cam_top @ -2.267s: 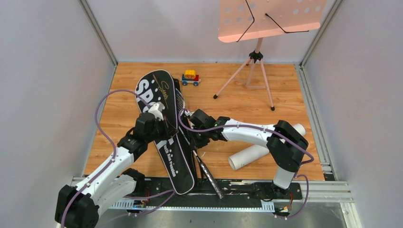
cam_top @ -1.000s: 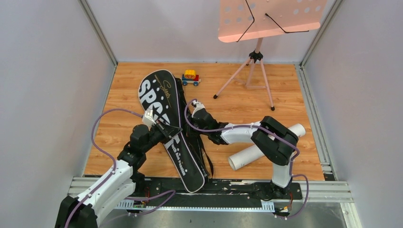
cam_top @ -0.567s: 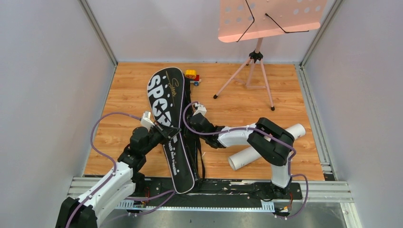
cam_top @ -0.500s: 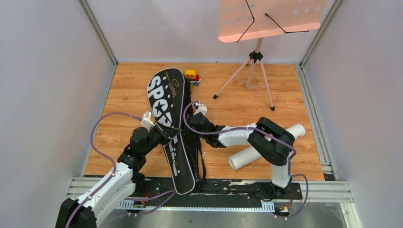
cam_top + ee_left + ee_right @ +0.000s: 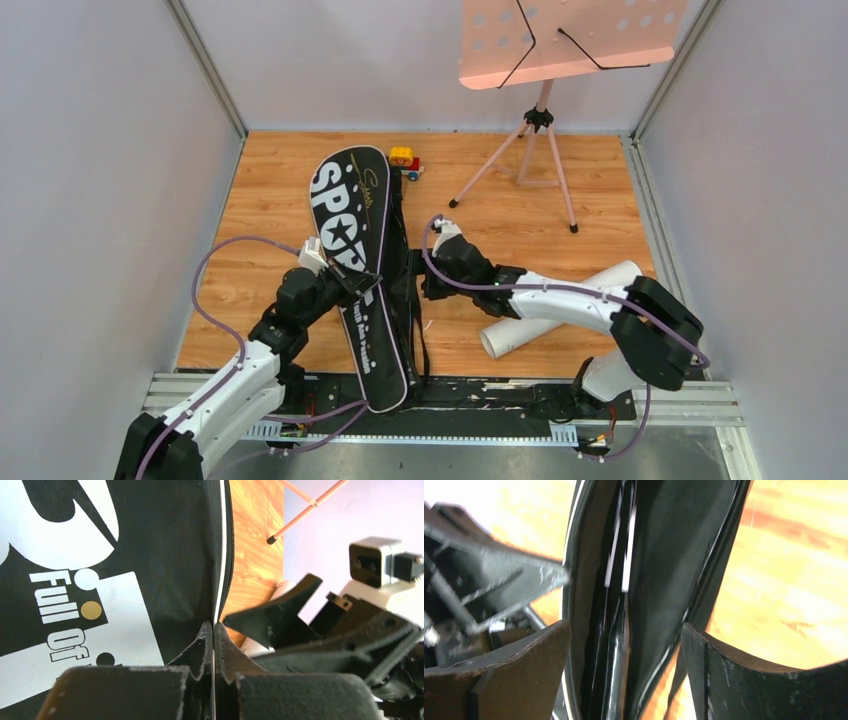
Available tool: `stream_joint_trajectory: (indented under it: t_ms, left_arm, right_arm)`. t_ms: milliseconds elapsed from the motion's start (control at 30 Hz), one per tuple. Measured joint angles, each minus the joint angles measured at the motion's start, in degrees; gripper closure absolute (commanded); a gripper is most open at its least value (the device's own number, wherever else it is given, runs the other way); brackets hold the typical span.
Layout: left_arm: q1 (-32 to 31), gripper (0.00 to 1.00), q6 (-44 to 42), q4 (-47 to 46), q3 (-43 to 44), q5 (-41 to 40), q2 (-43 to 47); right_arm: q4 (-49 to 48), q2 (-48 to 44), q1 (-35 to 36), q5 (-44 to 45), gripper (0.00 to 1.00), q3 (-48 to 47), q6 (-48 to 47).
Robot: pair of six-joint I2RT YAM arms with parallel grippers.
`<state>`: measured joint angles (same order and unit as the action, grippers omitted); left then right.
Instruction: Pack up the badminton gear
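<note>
Small red-yellow-blue toy car (image 5: pixel 405 160) near back edge of wooden floor (image 5: pixel 500 215); pink perforated music stand (image 5: pixel 540 65) on 3 splayed legs, well right of car.

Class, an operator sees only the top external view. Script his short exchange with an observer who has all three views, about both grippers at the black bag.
Operator: Is the left gripper clamped on the black bag?
Observer: Yes. In the left wrist view its fingers pinch the bag's piped edge.
Operator: And the right gripper?
Observer: In the right wrist view its fingers stand wide apart, with the bag's edge between them.
</note>
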<state>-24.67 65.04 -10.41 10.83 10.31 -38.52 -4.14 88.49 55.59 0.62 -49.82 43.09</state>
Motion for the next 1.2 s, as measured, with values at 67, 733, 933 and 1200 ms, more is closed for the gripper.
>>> stream_joint_trajectory:
  t_ms: [67, 733, 933, 1200]
  left_arm:
    - [-0.02, 1.0, -0.09, 0.02, 0.0, -0.13, -0.5]
    - [-0.07, 1.0, -1.77, 2.6, 1.7, -0.52, -2.08]
    - [-0.07, 1.0, -2.36, 4.13, 1.95, -0.79, -0.63]
    - [-0.07, 0.96, -2.34, 5.09, 1.99, -0.81, -0.31]
  right_arm:
    - [1.18, -3.61, 0.31, -2.21, 0.18, 2.73, -0.15]
    - [-0.02, -1.73, 16.94, 4.15, 0.34, 8.31, 5.66]
    - [-5.18, -1.31, 17.9, 6.29, 0.67, 10.23, 6.67]
    - [-12.61, -0.22, 18.23, 5.95, 0.92, 12.94, 6.99]
